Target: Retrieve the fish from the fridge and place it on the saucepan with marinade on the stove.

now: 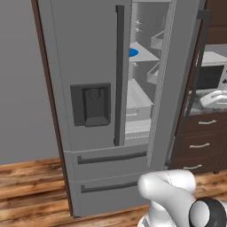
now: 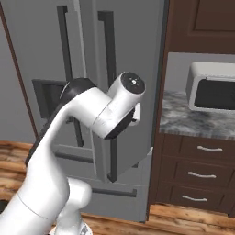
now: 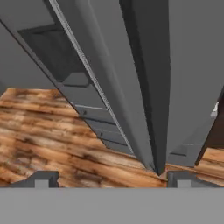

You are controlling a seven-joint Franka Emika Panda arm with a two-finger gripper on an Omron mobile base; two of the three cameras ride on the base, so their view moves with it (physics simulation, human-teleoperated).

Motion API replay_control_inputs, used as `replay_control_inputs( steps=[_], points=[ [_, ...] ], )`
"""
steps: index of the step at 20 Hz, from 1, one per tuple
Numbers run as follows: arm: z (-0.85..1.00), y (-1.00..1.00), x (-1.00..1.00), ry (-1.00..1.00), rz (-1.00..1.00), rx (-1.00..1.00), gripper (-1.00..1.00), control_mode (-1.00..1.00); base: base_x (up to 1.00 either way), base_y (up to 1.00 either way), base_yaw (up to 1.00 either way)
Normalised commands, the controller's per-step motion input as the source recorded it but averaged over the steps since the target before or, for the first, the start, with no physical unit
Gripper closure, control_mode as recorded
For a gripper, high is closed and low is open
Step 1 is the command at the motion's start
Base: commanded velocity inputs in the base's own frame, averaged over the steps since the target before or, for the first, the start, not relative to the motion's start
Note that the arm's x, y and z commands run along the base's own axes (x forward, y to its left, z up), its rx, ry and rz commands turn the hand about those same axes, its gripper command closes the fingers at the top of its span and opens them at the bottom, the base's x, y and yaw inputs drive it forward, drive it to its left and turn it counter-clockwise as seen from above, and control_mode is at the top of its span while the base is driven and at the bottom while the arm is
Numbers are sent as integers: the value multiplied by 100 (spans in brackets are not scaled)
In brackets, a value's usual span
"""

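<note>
The fridge [image 1: 93, 66] is tall and grey, with a dark dispenser panel and bottom drawers. Its right door [image 1: 177, 66] stands swung open, so the shelves inside show. The fish is out of view; a blue plate [image 1: 133, 52] shows on an upper shelf. My gripper [image 3: 113, 179] is open, its fingertips [image 3: 41, 179] far apart and well above the floor. The bottom corner of the open door's edge [image 3: 155, 144] hangs just ahead, between the tips, and nothing is held. The fridge [image 2: 46, 46] stands behind my arm in the right base view. The saucepan and the stove are out of view.
Right of the fridge, a white microwave [image 2: 213, 92] sits on a marbled counter [image 2: 193, 121] above brown drawers [image 2: 197, 174]. Dark brown cabinets hang above. Wooden floor [image 3: 43, 131] runs in front of the fridge. The open door juts out towards me.
</note>
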Motion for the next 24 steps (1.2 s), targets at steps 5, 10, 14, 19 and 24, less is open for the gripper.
replay_control_inputs(
  steps=[5, 10, 14, 19, 24],
  points=[
    [26, 93, -37, 4, -7, -70, -100, -100, 0, 0, 0],
    [-9, 100, 12, -1, 18, -70, -100, -100, 0, 0, 0],
    [-15, 98, 39, -9, 15, -57, -100, -100, 0, 0, 0],
    [-42, 65, 40, 13, 1, -25, -100, -100, 0, 0, 0],
    [-33, 29, 83, 13, 8, -21, -100, -100, 0, 0, 0]
  ],
)
